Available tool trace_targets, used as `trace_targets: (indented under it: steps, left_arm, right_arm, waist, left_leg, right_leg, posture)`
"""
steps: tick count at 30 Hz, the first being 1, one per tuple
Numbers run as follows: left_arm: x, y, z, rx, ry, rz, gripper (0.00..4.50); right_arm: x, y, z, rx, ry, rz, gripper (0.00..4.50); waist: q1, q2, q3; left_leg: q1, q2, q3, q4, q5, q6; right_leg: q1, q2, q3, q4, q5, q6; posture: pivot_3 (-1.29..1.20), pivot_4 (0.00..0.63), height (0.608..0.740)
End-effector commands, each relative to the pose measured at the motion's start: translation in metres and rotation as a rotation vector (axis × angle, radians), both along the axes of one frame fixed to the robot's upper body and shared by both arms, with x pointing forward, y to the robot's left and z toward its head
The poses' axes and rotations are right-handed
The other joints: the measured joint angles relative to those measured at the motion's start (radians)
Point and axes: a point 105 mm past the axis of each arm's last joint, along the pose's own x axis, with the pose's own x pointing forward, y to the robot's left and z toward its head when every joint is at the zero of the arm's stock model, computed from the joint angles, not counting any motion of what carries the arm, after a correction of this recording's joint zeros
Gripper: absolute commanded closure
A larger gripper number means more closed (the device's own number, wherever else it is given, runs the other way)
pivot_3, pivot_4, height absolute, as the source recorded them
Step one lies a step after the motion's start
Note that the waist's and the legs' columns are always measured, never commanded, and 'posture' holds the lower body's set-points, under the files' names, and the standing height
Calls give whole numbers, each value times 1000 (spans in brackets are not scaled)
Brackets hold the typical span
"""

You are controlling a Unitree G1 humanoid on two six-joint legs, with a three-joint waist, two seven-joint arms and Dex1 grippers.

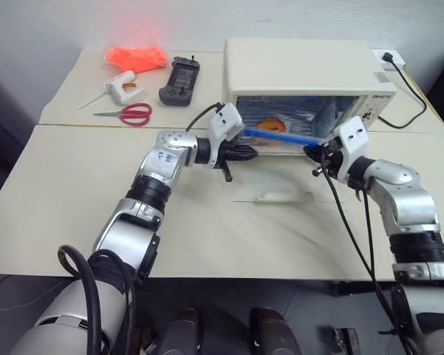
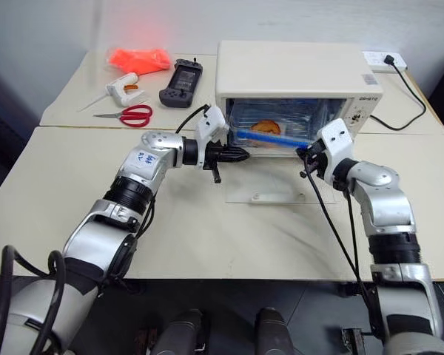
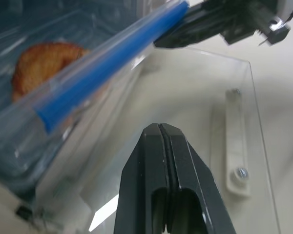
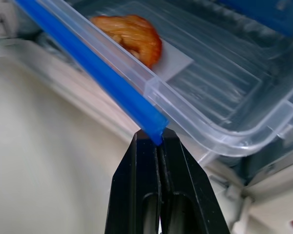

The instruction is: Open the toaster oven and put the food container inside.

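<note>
- Beige table (image 1: 74,222), toaster oven (image 1: 303,70) door down.
- Food container (image 4: 185,83) sits half inside the oven mouth.
- Right gripper (image 4: 158,141) closed, tips against the blue clip (image 4: 88,68); left gripper (image 3: 163,131) closed, empty.
- You risk jamming it skewed by pushing one corner.

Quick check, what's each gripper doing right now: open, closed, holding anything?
Left gripper: closed, holding nothing, over the open oven door.
Right gripper: closed, its tips at the food container's blue clip; whether it grips the clip cannot be told.
</note>
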Motion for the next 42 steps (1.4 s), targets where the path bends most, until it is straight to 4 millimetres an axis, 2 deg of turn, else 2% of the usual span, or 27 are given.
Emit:
trace_targets:
  steps: [1, 5, 12, 16, 20, 23, 27, 33, 36, 42]
  left_arm:
    - [2, -4, 17, -34, -50, -5, 4500]
    - [0, 0, 20, -42, -52, -17, 4500]
    - [-8, 19, 25, -67, -48, -26, 4500]
    - [-21, 33, 32, -81, -49, -42, 4500]
    - [-45, 55, 41, -88, -25, -85, 4500]
    - [-67, 80, 54, -112, 12, -131, 3925]
    - [-95, 112, 67, -62, 26, -194, 2754]
    - [-106, 139, 91, -22, 8, -165, 916]
    - [-110, 146, 97, -5, 3, -172, 24]
    - [-111, 142, 105, 13, -15, -189, 24]
  right_arm:
    - [8, -1, 24, -22, -118, -27, 4443]
    - [11, -2, 32, 4, -166, -36, 4443]
    - [-1, 5, 23, -2, -134, 34, 4443]
    - [-17, 1, 22, -9, -104, 69, 4443]
    - [-44, -11, 27, -13, -59, 102, 4443]
    - [-66, -26, 32, -43, -32, 100, 4500]
    - [-99, -47, 36, -82, 25, 78, 4500]
    - [-148, -64, 21, -110, 143, 62, 4500]
    - [-161, -67, 5, -82, 189, 22, 4500]
    - [-156, -59, -41, 19, 233, -85, 4500]
  waist:
    - [-4, 0, 0]
    - [-13, 0, 0]
    - [-15, 0, 0]
    - [-13, 0, 0]
    - [-12, 1, 0]
    - [-11, 1, 0]
    - [-10, 1, 0]
    - [12, 1, 0]
    - [18, 1, 0]
    - [14, 1, 0]
  left_leg:
    - [0, 0, 0, 0, 0, 0]
    - [0, 0, 0, -1, 0, 0]
    - [0, 0, -1, -1, 0, 0]
    - [0, 0, -1, -1, 0, 0]
    - [0, 2, -2, -1, 0, 0]
    - [0, 4, -2, 0, 0, 0]
    - [1, 5, -2, -1, 0, 0]
    - [1, 4, -1, 0, -1, 1]
    - [1, 4, -1, 2, -1, 2]
    - [2, 4, -1, 2, -2, 2]
  right_leg:
    - [0, 0, 0, 0, 0, 0]
    - [0, 0, 0, 0, 0, 0]
    - [0, 0, 0, 0, 0, 0]
    - [0, 0, 0, 0, 0, 0]
    - [0, -1, 0, 1, 0, 0]
    - [0, 0, 0, 1, 0, 0]
    - [2, 0, 0, 0, 0, 0]
    - [3, 0, 1, -1, 0, 0]
    - [4, 0, 1, -1, 0, 0]
    - [4, 1, 2, 0, 0, 0]
  posture:
    - [0, 150, 740]
    - [0, 150, 740]
    - [0, 150, 740]
    - [0, 150, 740]
    - [0, 150, 740]
    - [0, 150, 740]
    - [0, 150, 740]
    - [0, 150, 740]
    - [0, 150, 740]
    - [0, 150, 740]
